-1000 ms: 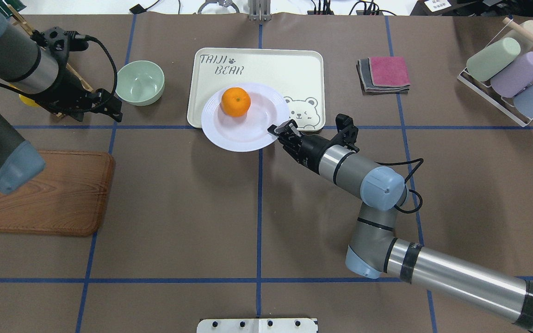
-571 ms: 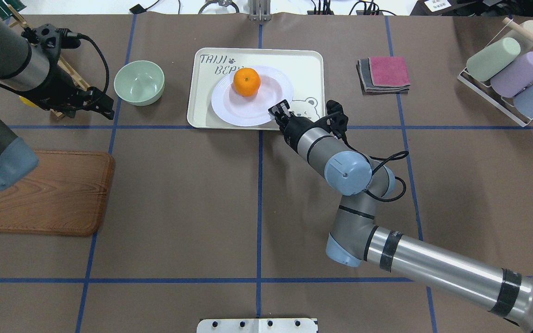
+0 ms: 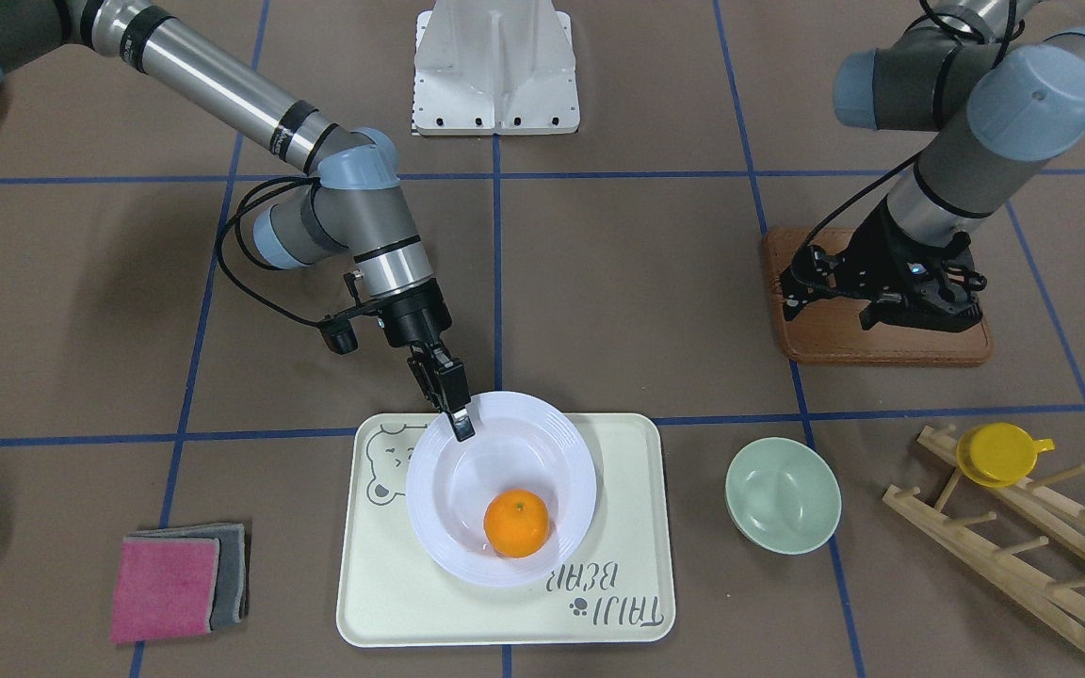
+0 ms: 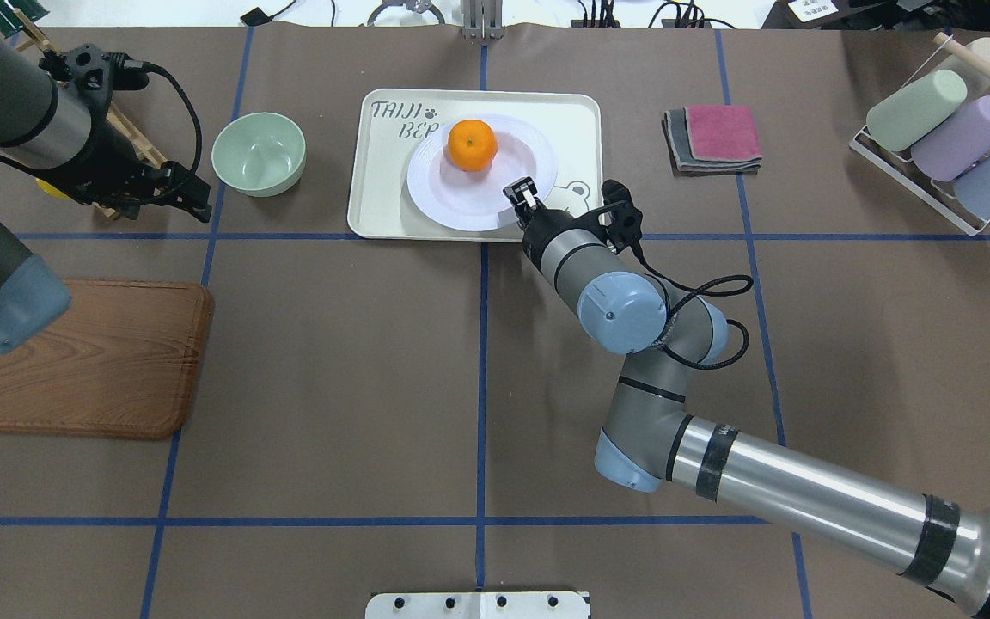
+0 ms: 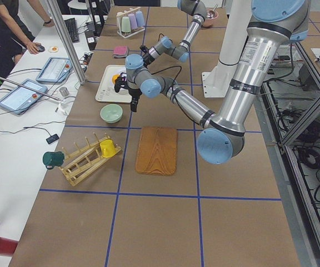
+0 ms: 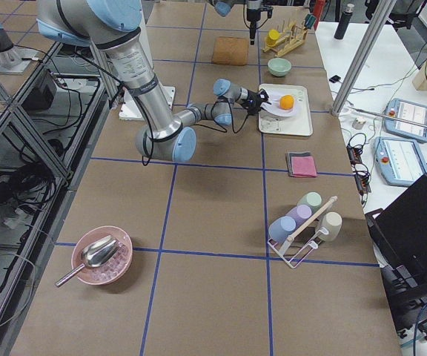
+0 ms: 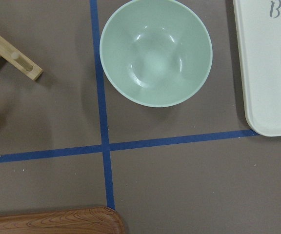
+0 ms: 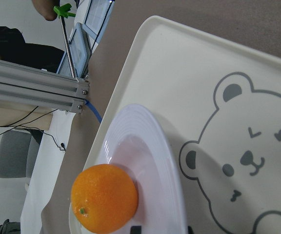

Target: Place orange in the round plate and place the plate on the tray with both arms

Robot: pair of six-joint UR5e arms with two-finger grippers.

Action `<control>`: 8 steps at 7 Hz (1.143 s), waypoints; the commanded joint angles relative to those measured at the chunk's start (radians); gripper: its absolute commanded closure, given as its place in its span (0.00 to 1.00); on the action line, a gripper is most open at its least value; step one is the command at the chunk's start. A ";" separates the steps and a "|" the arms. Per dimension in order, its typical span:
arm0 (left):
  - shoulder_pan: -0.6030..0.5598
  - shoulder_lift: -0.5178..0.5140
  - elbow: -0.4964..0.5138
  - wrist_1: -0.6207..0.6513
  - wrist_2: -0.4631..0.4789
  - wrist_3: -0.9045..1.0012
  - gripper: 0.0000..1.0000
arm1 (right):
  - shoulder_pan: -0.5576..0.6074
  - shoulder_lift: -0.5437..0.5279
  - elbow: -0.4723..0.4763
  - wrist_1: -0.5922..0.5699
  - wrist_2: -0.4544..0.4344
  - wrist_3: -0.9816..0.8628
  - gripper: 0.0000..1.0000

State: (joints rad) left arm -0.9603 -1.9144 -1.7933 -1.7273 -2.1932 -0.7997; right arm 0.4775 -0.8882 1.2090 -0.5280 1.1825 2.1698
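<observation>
The orange (image 4: 472,144) lies in the round plate (image 4: 469,193), toward its far side. The plate is over the cream bear tray (image 4: 383,185), within its outline. My right gripper (image 4: 522,191) is opening at the plate's near-right rim (image 3: 456,419). In the right wrist view the plate (image 8: 150,161) looks tilted above the tray (image 8: 189,73), with the orange (image 8: 104,197) at its low side. My left gripper (image 4: 190,193) hangs open and empty well to the left, between the green bowl and the wooden board.
A pale green bowl (image 4: 258,153) stands left of the tray. The wooden board (image 4: 87,357) lies near left. A wooden rack (image 3: 1023,527) holds a yellow cup (image 3: 1002,452). Folded cloths (image 4: 714,137) and a rack of cups (image 4: 946,129) sit right.
My right gripper carried the plate with the orange from the tray's near edge farther onto the tray, away from me and to the right. The left arm drew back slightly to the left.
</observation>
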 commanded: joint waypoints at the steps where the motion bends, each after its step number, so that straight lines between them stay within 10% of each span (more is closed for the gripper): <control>1: 0.000 0.000 0.000 0.000 0.001 0.000 0.02 | 0.054 -0.061 0.166 -0.138 0.294 -0.220 0.00; 4: -0.026 0.044 -0.011 0.000 -0.002 0.082 0.02 | 0.209 -0.213 0.502 -0.524 0.678 -0.703 0.00; 8: -0.291 0.315 -0.020 0.002 -0.005 0.660 0.02 | 0.410 -0.237 0.662 -0.984 0.780 -1.337 0.00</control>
State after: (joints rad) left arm -1.1788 -1.6689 -1.8176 -1.7263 -2.1980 -0.2944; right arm 0.8230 -1.1043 1.8298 -1.4203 1.9167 0.9232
